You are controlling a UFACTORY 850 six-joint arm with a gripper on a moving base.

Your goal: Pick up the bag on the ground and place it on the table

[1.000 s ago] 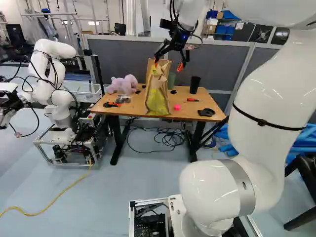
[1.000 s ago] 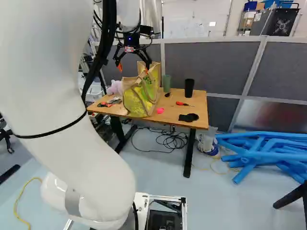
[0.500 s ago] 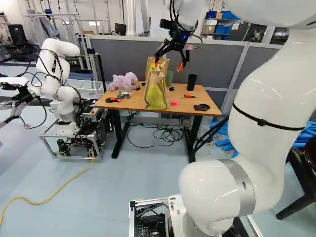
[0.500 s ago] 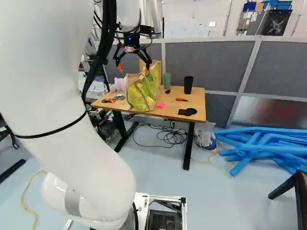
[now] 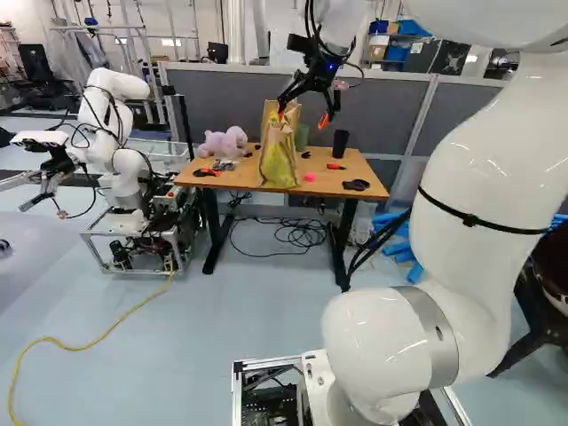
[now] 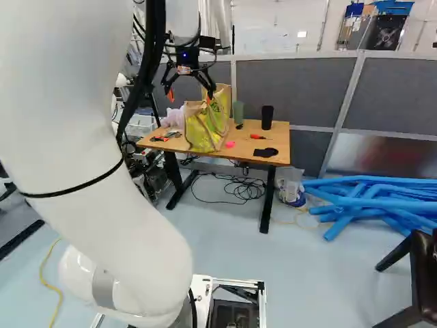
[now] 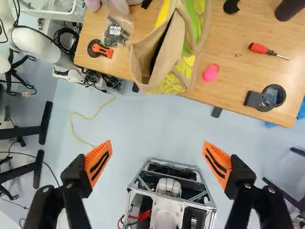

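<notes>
In the left base view, the wooden table (image 5: 330, 183) was topped by a bag (image 5: 279, 161) at six o'clock, pink item (image 7: 210, 72) at five, black ring (image 7: 278, 94) at four, screwdriver (image 7: 259, 48) at three, black cup (image 5: 341, 141) at two, green cup (image 6: 237, 113) at twelve, plush toy (image 5: 222, 143) at ten, orange-and-black tool (image 7: 101, 49) at nine

bright even light, small glints on white arm (image 5: 475, 213), soft sheen on floor (image 5: 195, 328)

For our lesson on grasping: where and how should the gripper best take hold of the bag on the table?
Probably by its tan upper rim, from above, the gripper straddling one thin wall: the bag stands upright on the table, its mouth gaping upward, so one finger could slip inside.
</notes>
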